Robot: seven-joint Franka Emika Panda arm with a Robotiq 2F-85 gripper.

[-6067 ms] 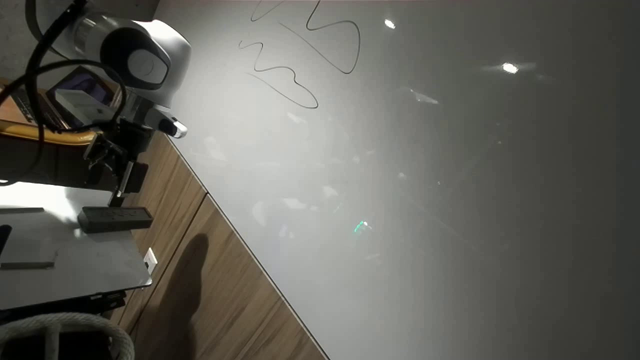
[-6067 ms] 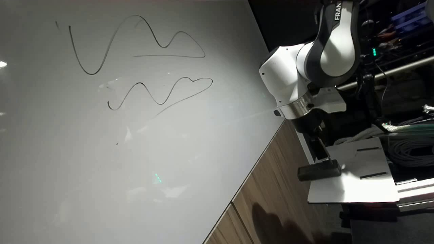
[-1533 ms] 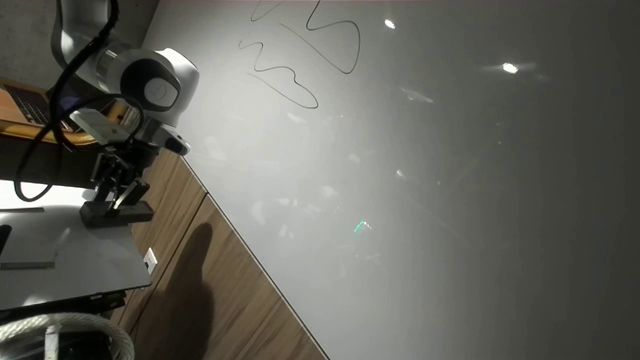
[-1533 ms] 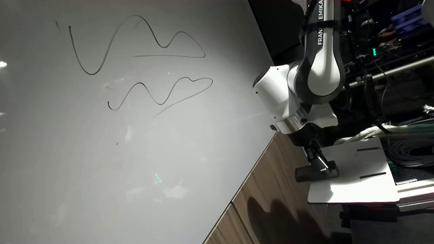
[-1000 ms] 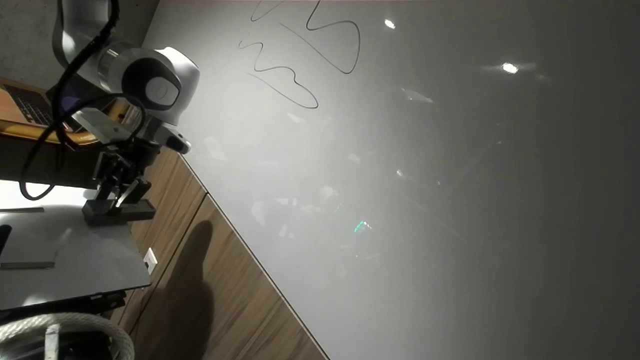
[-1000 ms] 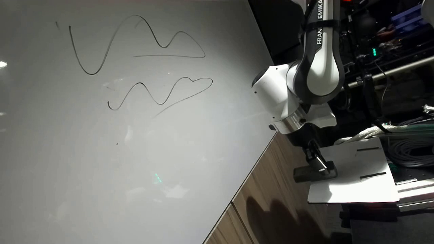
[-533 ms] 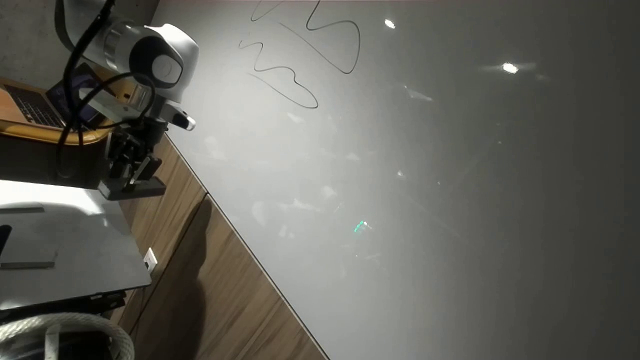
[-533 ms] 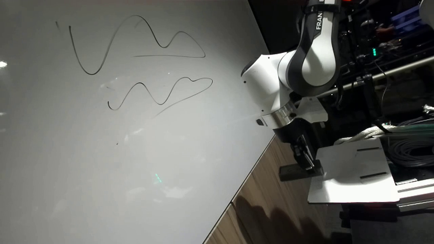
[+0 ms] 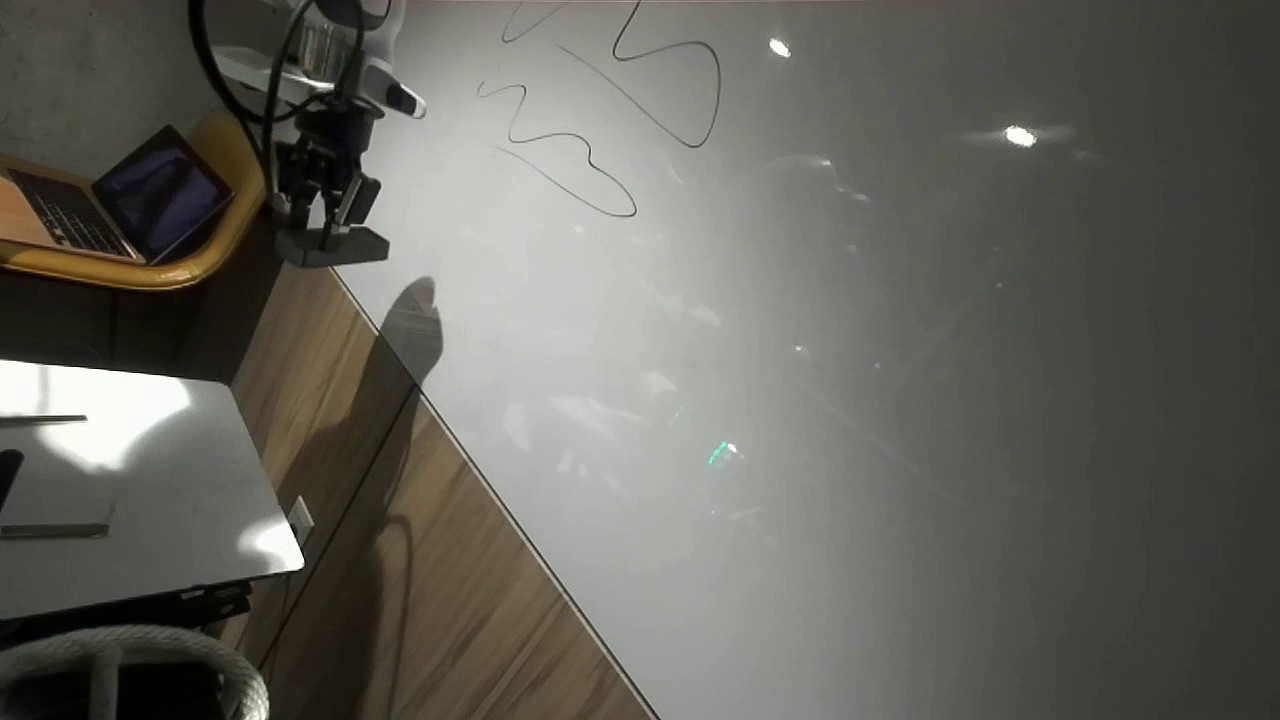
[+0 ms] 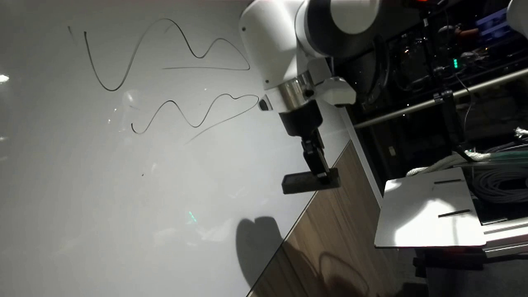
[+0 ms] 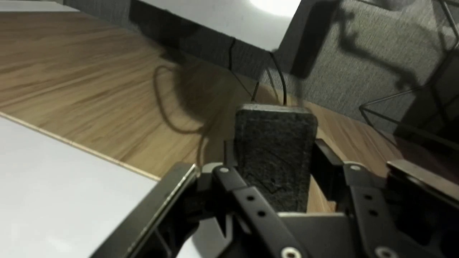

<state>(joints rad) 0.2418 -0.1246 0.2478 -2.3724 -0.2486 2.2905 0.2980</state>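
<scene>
- Whiteboard eraser, aloft near the whiteboard and wood-grain panel.
- Claw, pinching it across two opposite sides.
- Fuzzy face, probably soft and hardly slippery (the whole thing looks light, easily lifted); best held mid-length by those sides.

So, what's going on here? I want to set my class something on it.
A robot arm has its claw gripping a dark felt-like block. It holds the block in the air, apart from the pale slotted tabletop. In an exterior view, the block shows against the border between a whiteboard and a wood panel. The whiteboard carries dark wavy lines. An open laptop sits nearby.
</scene>
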